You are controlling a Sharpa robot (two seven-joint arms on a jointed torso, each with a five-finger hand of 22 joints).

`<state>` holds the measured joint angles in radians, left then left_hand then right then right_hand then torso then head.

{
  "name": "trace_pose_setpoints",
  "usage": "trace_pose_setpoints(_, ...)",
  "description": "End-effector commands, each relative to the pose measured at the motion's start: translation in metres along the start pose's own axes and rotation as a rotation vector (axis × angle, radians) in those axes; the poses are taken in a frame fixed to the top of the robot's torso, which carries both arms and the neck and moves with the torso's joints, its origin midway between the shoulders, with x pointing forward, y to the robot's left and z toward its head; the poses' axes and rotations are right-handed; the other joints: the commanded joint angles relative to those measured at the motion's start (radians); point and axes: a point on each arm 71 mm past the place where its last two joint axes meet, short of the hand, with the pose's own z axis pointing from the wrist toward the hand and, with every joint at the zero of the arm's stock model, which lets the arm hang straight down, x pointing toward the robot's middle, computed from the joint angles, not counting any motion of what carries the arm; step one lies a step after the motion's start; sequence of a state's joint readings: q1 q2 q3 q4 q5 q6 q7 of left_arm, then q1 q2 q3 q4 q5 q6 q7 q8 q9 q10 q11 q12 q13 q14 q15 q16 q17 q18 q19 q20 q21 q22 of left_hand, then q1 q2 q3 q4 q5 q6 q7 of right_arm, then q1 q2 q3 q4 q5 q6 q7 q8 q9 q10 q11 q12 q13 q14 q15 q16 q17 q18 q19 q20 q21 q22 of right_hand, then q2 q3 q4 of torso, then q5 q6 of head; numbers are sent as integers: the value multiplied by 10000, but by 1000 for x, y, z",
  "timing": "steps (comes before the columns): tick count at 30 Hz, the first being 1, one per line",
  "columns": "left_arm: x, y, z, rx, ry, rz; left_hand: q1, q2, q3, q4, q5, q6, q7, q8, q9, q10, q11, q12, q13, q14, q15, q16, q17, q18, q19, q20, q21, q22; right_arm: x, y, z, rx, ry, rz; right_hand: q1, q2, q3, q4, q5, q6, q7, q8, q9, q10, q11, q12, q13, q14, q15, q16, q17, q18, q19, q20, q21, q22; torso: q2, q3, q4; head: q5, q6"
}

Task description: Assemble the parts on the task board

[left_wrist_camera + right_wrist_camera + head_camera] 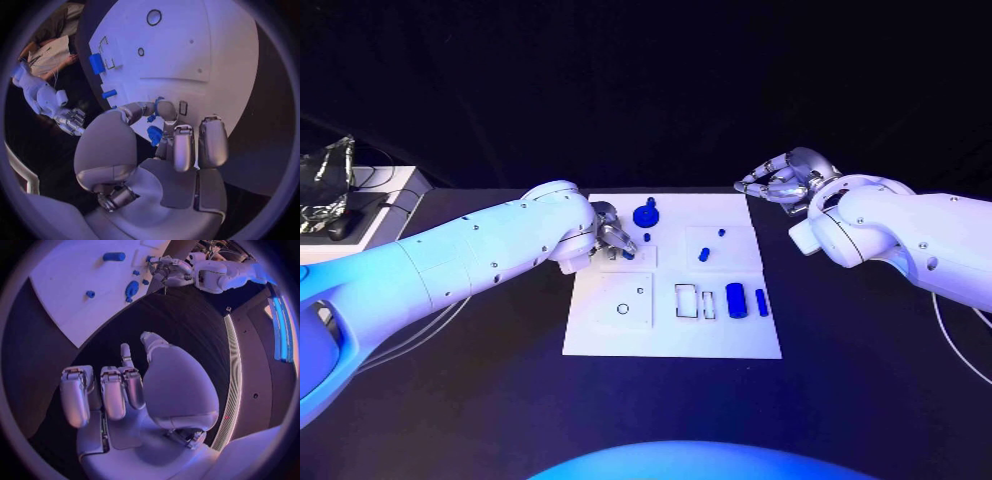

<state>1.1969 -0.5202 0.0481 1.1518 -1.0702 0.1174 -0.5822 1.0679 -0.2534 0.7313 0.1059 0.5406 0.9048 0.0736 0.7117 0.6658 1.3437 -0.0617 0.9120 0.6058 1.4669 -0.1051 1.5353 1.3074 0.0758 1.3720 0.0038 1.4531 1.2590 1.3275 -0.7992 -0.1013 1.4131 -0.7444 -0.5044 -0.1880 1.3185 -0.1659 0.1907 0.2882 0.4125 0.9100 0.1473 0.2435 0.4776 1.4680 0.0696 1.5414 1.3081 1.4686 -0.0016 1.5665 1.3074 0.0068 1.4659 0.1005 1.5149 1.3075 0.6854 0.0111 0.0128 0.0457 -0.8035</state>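
Note:
The white task board (672, 330) lies mid-table. On it are a blue knob (646, 213), a small blue peg (646, 237), two small blue pieces (704, 254), a blue cylinder (736, 300) and a blue bar (762, 302). My left hand (615, 240) hovers over the board's far left part. In the left wrist view its thumb and a fingertip (165, 111) flank the peg (152, 117), with the knob (154, 135) beside the palm; a grip is not clear. My right hand (783, 180) hangs off the board's far right corner with fingers (115, 390) curled in and holding nothing.
The board has a ring hole (623, 308) and outlined slots (687, 300) near its front. Grey equipment with cables (329, 190) sits on a white stand at the far left. Black table surface surrounds the board on all sides.

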Motion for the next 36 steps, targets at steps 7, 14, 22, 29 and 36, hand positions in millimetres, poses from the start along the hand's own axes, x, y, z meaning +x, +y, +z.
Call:
trace_pose_setpoints(7,12,-4,2,46,488,232,39,174,648,-737,-51,815,-714,-42,2501,129,-47,28,-4,825,-103,1,1790,-100,31,-26,15,19,1,1,0,-163,59,-95,-105,-29,43,1,69,-82,3,25,9,680,-30,-46,2313,953,-43,-51,2351,81,783,-35,-40,2279,5,4,8,2,-29)
trace_pose_setpoints(14,13,-4,2,53,559,276,-5,180,510,-655,-68,865,-737,-64,2526,165,-60,50,30,835,-111,19,1832,-109,58,-34,24,58,1,1,0,-160,51,-100,-105,-29,43,1,69,-82,3,25,9,680,-30,-46,2313,953,-43,-51,2351,81,783,-35,-40,2279,-3,-2,5,10,-62)
trace_pose_setpoints(22,14,-3,2,6,714,383,-52,158,328,-569,-76,947,-769,-79,2559,204,-83,61,47,840,-128,27,1850,-109,64,-50,18,60,0,1,0,-156,50,-102,-105,-29,43,1,69,-82,3,25,9,680,-30,-46,2313,953,-43,-51,2351,81,783,-35,-40,2279,-7,1,5,-1,-78)
trace_pose_setpoints(29,13,-2,2,-60,697,432,192,315,424,-636,30,1000,-796,-128,2605,231,-117,45,41,853,-158,50,1902,-116,91,-80,24,95,0,1,0,-152,37,-101,-105,-29,43,1,69,-82,3,25,9,680,-30,-46,2313,953,-43,-51,2351,81,783,-35,-40,2279,-4,-5,10,-2,-83)
trace_pose_setpoints(36,12,-1,2,-108,561,526,304,373,539,-687,75,1052,-800,-121,2651,251,-126,33,30,859,-167,61,1925,-115,93,-93,23,93,0,1,0,-154,28,-106,-105,-29,43,1,69,-82,3,25,9,680,-30,-46,2313,953,-43,-51,2351,81,783,-35,-40,2279,-3,-12,13,5,-88)
